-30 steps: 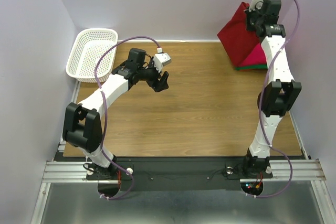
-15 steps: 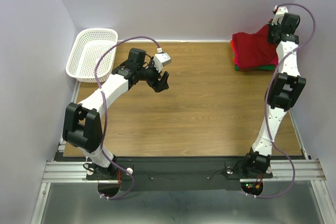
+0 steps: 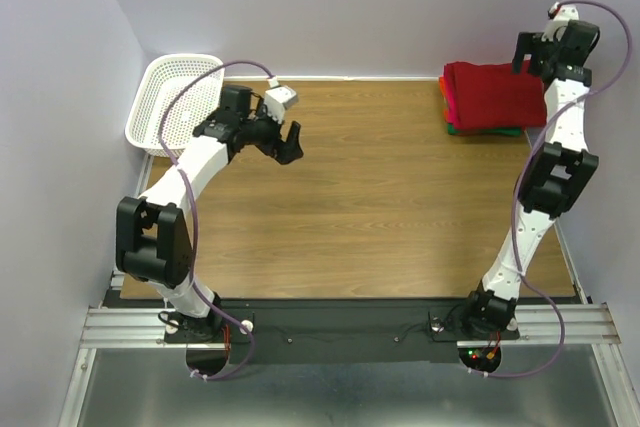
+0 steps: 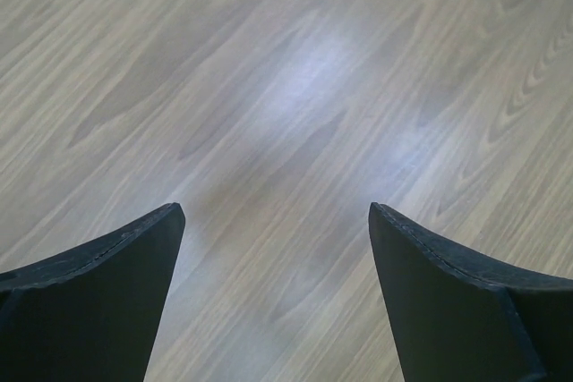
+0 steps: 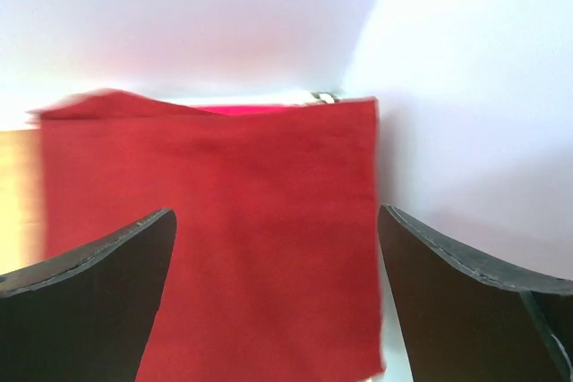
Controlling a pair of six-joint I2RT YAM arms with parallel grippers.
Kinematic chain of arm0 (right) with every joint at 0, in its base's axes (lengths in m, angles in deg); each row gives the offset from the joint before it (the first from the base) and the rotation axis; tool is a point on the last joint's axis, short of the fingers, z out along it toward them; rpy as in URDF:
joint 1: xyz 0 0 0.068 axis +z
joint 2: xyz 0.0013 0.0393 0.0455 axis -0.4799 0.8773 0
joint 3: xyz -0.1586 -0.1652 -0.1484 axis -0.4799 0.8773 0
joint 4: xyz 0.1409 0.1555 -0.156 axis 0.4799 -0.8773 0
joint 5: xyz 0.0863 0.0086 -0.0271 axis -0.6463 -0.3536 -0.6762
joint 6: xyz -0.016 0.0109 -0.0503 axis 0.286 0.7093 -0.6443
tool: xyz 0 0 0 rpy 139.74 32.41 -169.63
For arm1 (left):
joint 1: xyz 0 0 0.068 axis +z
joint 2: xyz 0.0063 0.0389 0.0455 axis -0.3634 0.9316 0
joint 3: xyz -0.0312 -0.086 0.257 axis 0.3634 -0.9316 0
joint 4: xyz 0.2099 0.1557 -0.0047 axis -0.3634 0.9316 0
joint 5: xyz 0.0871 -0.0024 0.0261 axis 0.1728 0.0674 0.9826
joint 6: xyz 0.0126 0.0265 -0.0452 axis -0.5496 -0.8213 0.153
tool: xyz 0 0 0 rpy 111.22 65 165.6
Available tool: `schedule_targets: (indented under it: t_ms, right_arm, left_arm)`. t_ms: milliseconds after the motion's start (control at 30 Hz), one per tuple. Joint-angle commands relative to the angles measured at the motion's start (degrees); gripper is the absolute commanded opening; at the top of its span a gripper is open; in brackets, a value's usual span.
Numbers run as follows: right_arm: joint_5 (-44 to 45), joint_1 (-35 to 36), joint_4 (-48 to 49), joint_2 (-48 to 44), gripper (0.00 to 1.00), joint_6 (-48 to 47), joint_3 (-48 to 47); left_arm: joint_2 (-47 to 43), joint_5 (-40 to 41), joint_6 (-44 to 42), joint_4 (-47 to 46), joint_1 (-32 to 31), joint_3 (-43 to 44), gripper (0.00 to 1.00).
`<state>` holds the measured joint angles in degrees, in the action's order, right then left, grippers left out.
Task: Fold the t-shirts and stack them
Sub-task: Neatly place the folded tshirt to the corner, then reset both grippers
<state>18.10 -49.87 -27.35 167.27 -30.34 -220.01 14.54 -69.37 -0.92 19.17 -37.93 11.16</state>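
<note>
T-shirts (image 3: 487,97) lay in a folded stack at the one o'clock corner of the table (image 3: 400,207) in the top view. A red shirt (image 3: 497,90) was uppermost, with thin bright edges of the others showing under it at nine and six o'clock of the pile. The right gripper (image 3: 524,53) hung just past the pile's three o'clock side, close to the wall. The left gripper (image 3: 288,141) hovered above bare wood at about ten o'clock, near the white basket (image 3: 172,97), well apart from the cloth.

From the left wrist, the left gripper (image 4: 275,212) had its jaws spread wide with only wood grain between them.

From the right wrist, somewhat blurred, the right gripper (image 5: 275,212) was likewise spread wide and carried nothing. The red shirt (image 5: 215,194) lay flat below it, with a pink sliver along its twelve o'clock edge.

The cloth looked light, limp and unbreakable. Pinched at a single point it would likely sag and come unfolded. A thick folded edge or a corner, with all layers taken together, seemed the safest hold. A careless tug might drag the shirts underneath.
</note>
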Motion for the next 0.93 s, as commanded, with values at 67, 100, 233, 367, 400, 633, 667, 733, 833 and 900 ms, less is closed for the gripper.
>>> schedule_targets:
  t_ms: [67,100,233,367,400,633,667,733,833,900]
  right_arm:
    - [-10.9,0.4,4.8,-18.6,1.00,5.1,9.4]
    - [-11.0,0.4,4.9,-19.9,1.00,6.1,11.1]
    - [-18.7,0.4,4.1,-29.3,1.00,12.0,21.1]
    - [-25.0,1.6,1.0,-38.1,1.00,17.5,32.5]
    - [-26.0,2.0,-1.8,-39.6,1.00,16.6,37.4]
    - [-21.7,10.5,-5.8,-59.7,1.00,10.1,65.8]
    - [-19.1,12.0,-5.8,-62.0,1.00,9.6,71.7]
    - [-15.4,16.8,-5.8,-66.0,1.00,8.3,78.8]
    - [-13.7,17.6,-6.1,-67.9,1.00,7.5,82.6]
    - [-11.1,17.6,-6.9,-68.7,1.00,6.4,81.6]
  left_arm:
    - [-3.0,-1.4,3.6,1.1,6.5,5.5,0.97]
    - [-3.6,-1.3,3.9,0.8,7.1,5.5,0.97]
    - [-8.7,4.2,6.0,-1.4,8.5,4.6,0.97]
    - [-12.8,6.4,4.7,-1.1,8.5,3.0,0.97]
    - [-14.4,6.6,4.5,-1.1,8.5,1.3,0.97]
    - [-18.5,13.8,0.2,-1.3,8.5,-14.2,0.97]
    - [-18.7,15.4,-0.3,-1.6,8.5,-15.8,0.97]
    - [-19.6,15.3,-0.5,-2.3,8.5,-19.2,0.97]
    - [-22.0,13.3,0.4,-3.0,8.4,-21.1,0.97]
    - [-24.2,13.9,0.3,-2.1,8.5,-19.7,0.97]
